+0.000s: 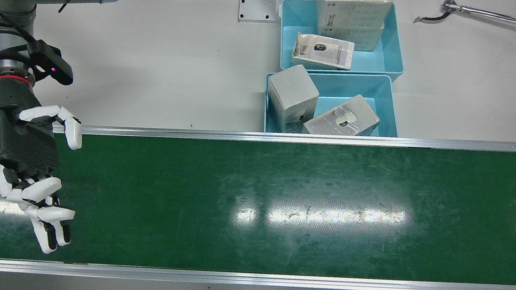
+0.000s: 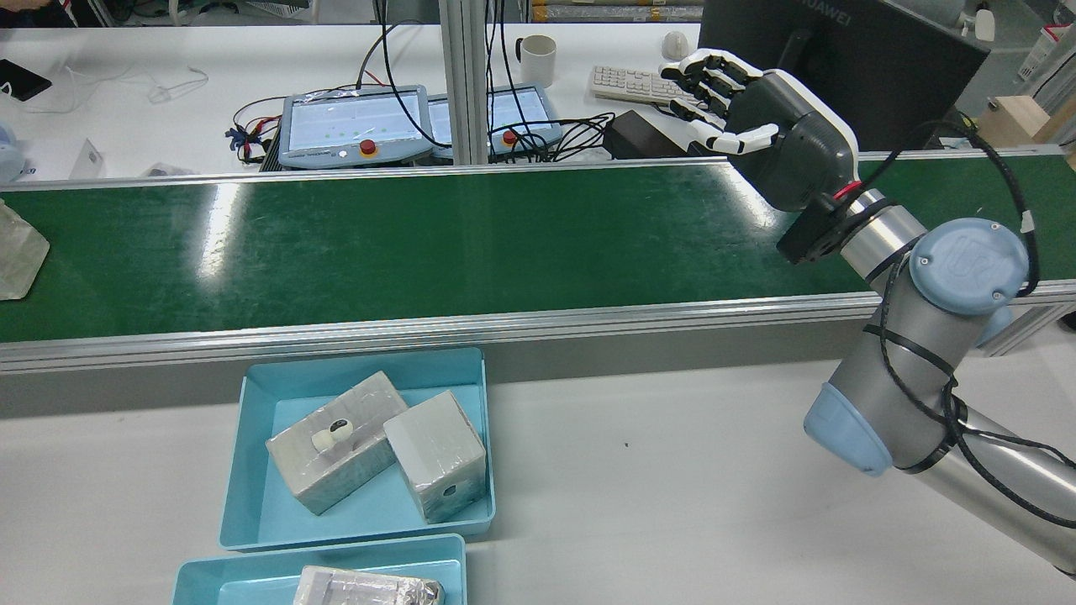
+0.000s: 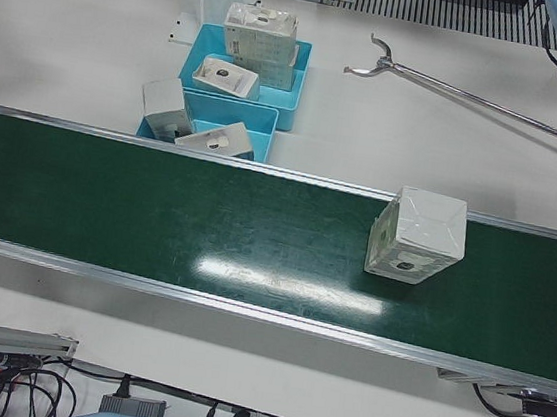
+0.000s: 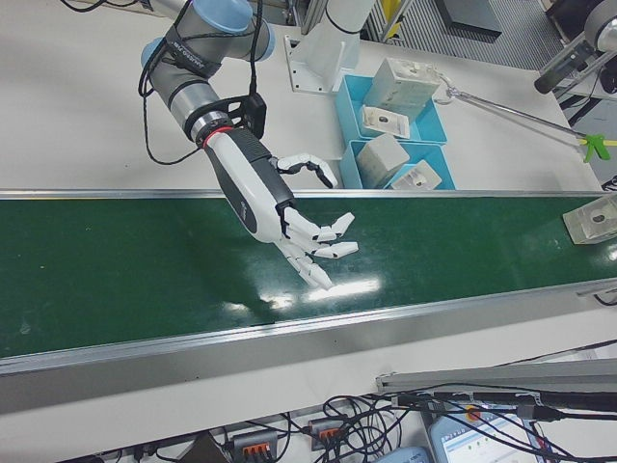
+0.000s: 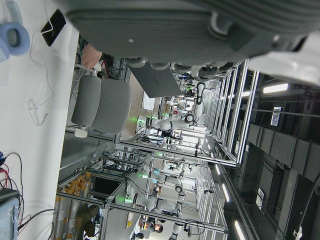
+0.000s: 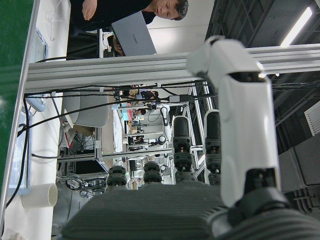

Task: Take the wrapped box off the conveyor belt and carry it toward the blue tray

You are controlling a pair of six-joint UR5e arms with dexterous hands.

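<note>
The wrapped box [image 3: 418,235] stands alone on the green conveyor belt [image 3: 205,230], far toward my left side. It also shows at the belt's end [image 4: 592,220] and at the rear view's left edge [image 2: 15,250]. My right hand [image 1: 17,154] hovers over the other end of the belt, open, fingers spread, holding nothing [image 4: 284,217]. The blue tray [image 1: 384,104] by the belt's inner rail holds two wrapped boxes. Only the left hand's palm [image 5: 200,25] shows, with its fingers out of sight.
A second blue tray [image 1: 390,42] behind the first holds more wrapped boxes. A metal reacher tool [image 1: 443,4] lies on the white table. Beyond the belt stand teach pendants [image 2: 353,126], a mug [image 2: 538,57] and a monitor [image 2: 841,50]. A person sits with a laptop [image 6: 132,32].
</note>
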